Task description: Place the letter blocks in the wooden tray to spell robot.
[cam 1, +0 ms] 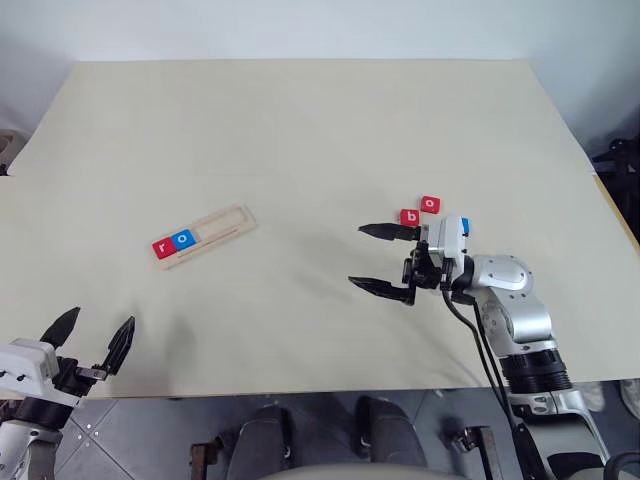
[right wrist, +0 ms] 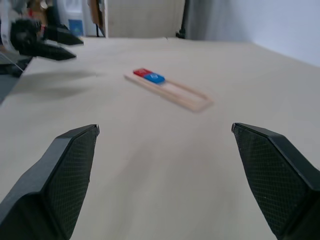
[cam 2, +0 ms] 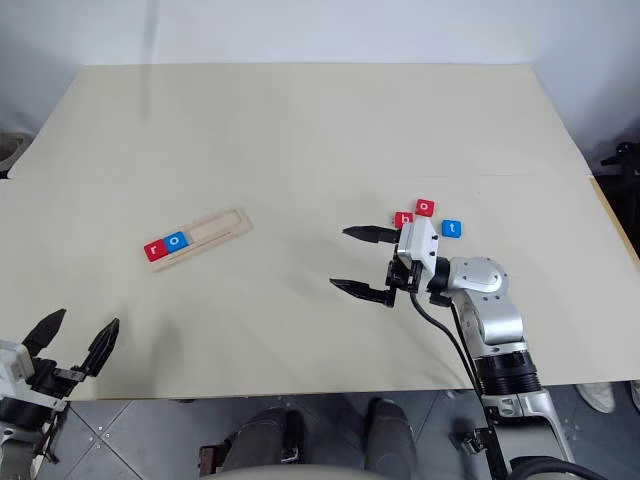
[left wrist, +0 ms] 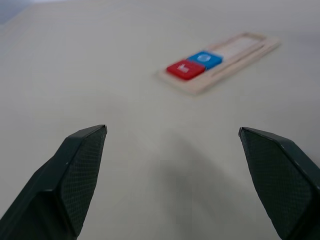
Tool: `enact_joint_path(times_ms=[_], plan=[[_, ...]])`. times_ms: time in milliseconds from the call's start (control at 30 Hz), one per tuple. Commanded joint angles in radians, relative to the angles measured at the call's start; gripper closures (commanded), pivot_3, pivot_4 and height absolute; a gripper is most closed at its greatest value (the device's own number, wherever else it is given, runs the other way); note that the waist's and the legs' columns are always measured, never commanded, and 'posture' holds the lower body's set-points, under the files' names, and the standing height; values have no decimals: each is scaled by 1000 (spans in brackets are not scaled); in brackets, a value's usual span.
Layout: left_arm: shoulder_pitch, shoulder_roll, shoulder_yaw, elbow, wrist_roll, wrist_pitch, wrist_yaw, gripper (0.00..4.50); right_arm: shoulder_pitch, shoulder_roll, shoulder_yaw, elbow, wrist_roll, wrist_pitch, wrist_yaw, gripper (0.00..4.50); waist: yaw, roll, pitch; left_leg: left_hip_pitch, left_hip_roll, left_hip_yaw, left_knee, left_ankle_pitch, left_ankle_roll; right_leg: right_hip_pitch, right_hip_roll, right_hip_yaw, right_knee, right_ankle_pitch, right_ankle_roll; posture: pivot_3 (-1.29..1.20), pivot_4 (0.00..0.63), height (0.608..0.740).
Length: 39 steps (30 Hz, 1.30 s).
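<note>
My right claw (cam 2: pixel 358 263) hangs over the pale bench (cam 1: pixel 300 130) with its two black fingers spread wide apart and nothing between them, pointing across toward my left side. My left claw (cam 1: pixel 90 338) sits at the near left edge of the bench, fingers also apart and empty.

The wooden tray (cam 1: pixel 205 236) lies left of centre, angled. Its nearer end holds the red r tile (cam 1: pixel 163 248) and, touching it, a blue o tile (cam 1: pixel 184 239); the rest of the slot is bare.

Three more tiles lie loose just behind my right claw: a red b tile (cam 1: pixel 410 216), a red o tile (cam 1: pixel 430 203), and a blue tile (cam 2: pixel 452 228) whose letter looks like a t, though I cannot read it surely.
</note>
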Motion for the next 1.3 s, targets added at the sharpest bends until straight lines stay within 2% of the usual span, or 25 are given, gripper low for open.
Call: enact_joint_path(times_ms=[33, 167, 267, 333, 433, 567, 800, 1100, 1133, 1233, 1300], plan=[[-64, 91, 11, 44, -32, 7, -52, 0, -18, -10, -10, -23, 14, 2, -3, 44, 3, 0, 0, 0, 0, 0, 0, 0, 0, 0, 0, 0, 0, 0, 0, 0, 150, 740], [-225, 238, -40, 200, -15, 23, -159, 0, -24, -33, -25, -25, 11, 19, -12, 44, 10, 0, 0, 0, 0, 1, 0, 0, 0, -1, 0, 0, 2, 0, -1, 0, 150, 740], [-402, 353, -127, 417, 40, -2, -272, 0, -29, -61, -44, -34, 11, 32, -25, 44, 13, 0, 0, 0, 0, 3, 0, 0, -1, -2, 0, 0, 2, 0, -1, 0, 150, 740], [-487, 394, -179, 531, 71, -26, -337, 0, -24, -75, -52, -43, 13, 38, -35, 44, 11, 0, 0, -1, 0, 3, 0, 1, -1, -4, 1, 0, 2, 0, -1, 0, 150, 740], [-701, 454, -287, 797, 162, -105, -430, 0, -1, -101, -70, -80, 15, 54, -61, 44, 10, -1, -1, -3, 0, 7, -1, 0, -1, -8, 1, 0, 2, 0, -1, 0, 150, 740], [-870, 469, -363, 999, 215, -158, -523, 0, 28, -125, -85, -137, 27, 84, -82, 44, 0, -2, -1, -4, 0, 9, -1, 0, -1, -9, 1, 0, 3, 0, -1, 0, 150, 740], [-989, 457, -446, 1175, 288, -195, -585, 0, 82, -146, -93, -243, 44, 136, -124, 44, -13, -2, -1, -3, 0, 10, -2, 1, -1, -10, 1, 1, 4, 0, -1, 0, 150, 740], [-1013, 424, -478, 1251, 317, -215, -545, 0, 96, -177, -119, -274, 52, 160, -145, 44, -10, -2, -1, -1, 0, 11, 0, 0, -1, -9, 1, 2, 7, 0, -1, 0, 150, 740], [-1009, 419, -479, 1251, 317, -218, -539, 393, 95, -178, -120, -275, 53, 161, -146, 0, -10, -2, -1, -1, 0, 11, 0, 0, -1, -9, 1, 3, 7, 0, -1, 0, 150, 740], [-997, 411, -477, 1247, 315, -227, -533, 1072, 93, -183, -120, -272, 53, 162, -145, 0, -8, -1, -1, 0, 0, 11, 0, 1, -1, -9, 1, 3, 8, 0, -1, 0, 150, 740], [-984, 408, -477, 1234, 311, -231, -545, 1095, 86, -185, -120, -264, 52, 163, -144, 0, -8, 0, -2, 0, 0, 11, 0, 1, -1, -9, 1, 3, 9, 0, -1, 0, 150, 740]])
